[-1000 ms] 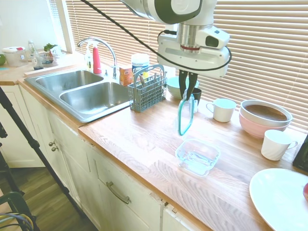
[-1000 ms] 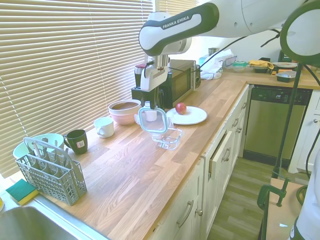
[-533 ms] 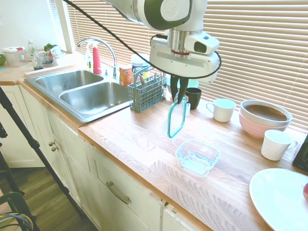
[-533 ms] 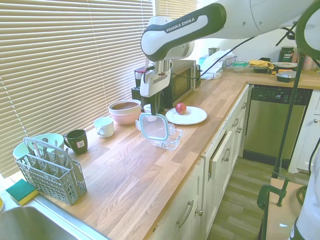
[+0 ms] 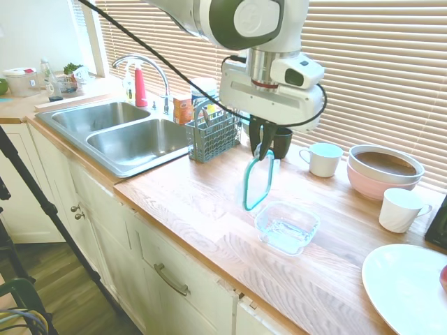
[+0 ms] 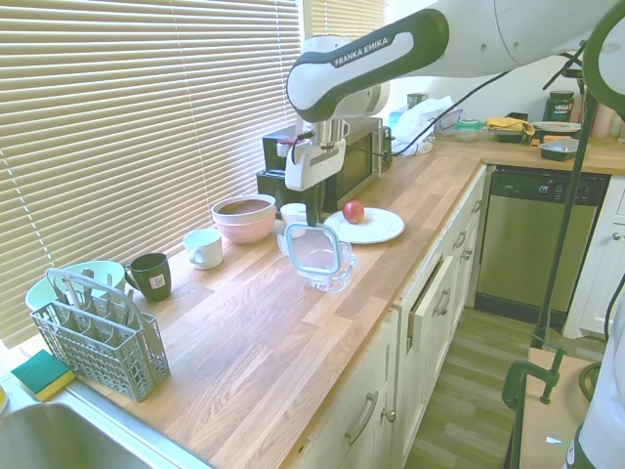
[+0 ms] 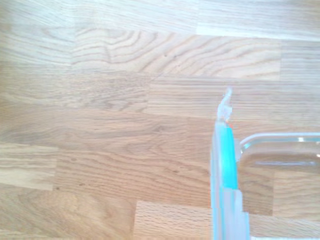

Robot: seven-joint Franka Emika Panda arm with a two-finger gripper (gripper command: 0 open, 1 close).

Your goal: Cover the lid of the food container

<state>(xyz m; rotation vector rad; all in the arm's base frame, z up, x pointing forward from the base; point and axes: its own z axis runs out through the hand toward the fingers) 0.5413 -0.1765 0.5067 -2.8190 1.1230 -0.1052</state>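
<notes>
Flat clear plastic lid with teal rim [image 5: 257, 183] hangs on edge just beside the shallow clear square food container [image 5: 287, 227] on the wooden worktop [image 5: 209, 199]. The end effector [image 5: 263, 150] pinches its upper edge. Likely light, stiff, slippery. Arm lettering: "FRANKA EMIKA".

One outside camera stands high near the sink [image 5: 119, 136] end and looks along the wooden worktop [image 5: 209, 202] toward the white plate [image 5: 408, 286], with the arm coming in from the top. The other outside camera stands near the white plate, short of the dishwasher [image 6: 532, 244], and looks back toward the grey cutlery basket [image 6: 98, 337]. Both see the lid [image 5: 257, 183] and the food container [image 5: 286, 227] from a few steps away, while the wrist camera looks straight down at them from very close.
</notes>
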